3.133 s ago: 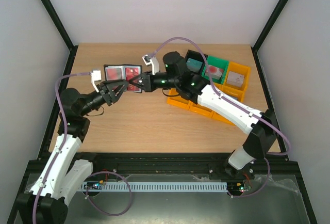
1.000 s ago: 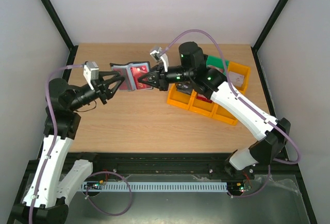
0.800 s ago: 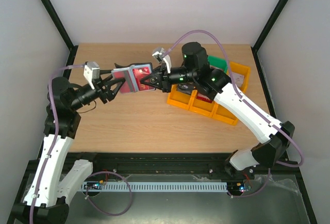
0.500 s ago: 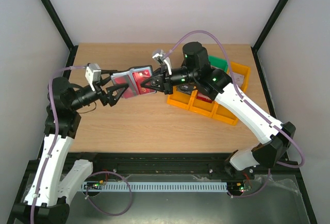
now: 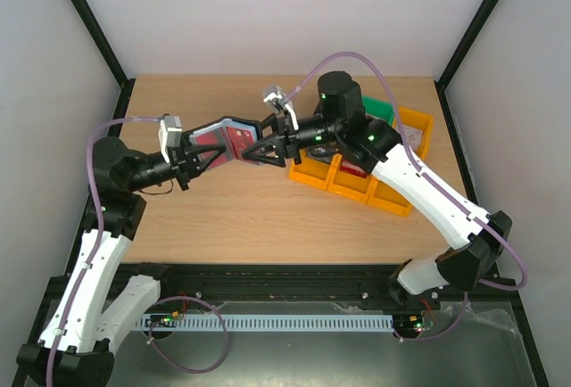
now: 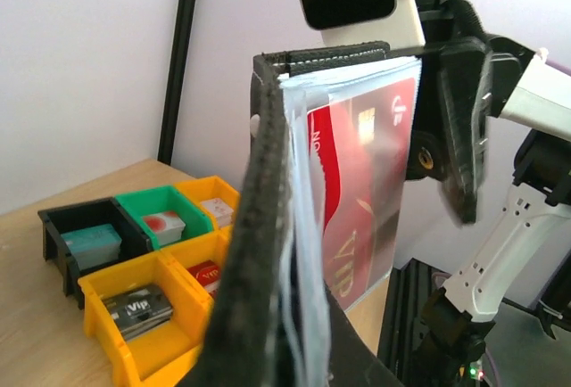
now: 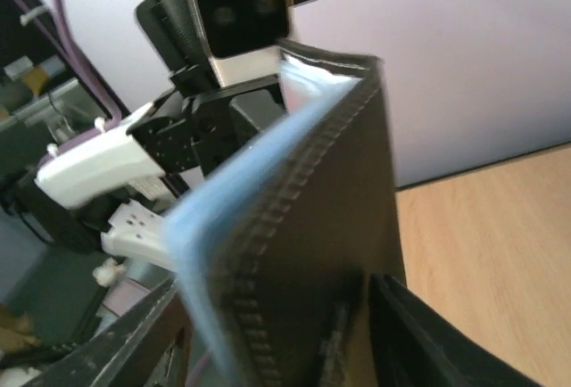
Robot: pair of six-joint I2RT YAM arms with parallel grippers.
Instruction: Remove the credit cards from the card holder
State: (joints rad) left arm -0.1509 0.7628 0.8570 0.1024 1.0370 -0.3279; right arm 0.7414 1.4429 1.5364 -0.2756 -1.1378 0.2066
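Moved in since a moment ago, the left fingers are now clenched on the nine-o'clock end of the card holder. It hangs in the air above the desk, probably so that one arm can steady it while the other works. A red card sits in its clear pocket, not yet out. At the three-o'clock end the right fingers straddle the edge; I cannot tell whether they press it. Bins lie further toward three o'clock.
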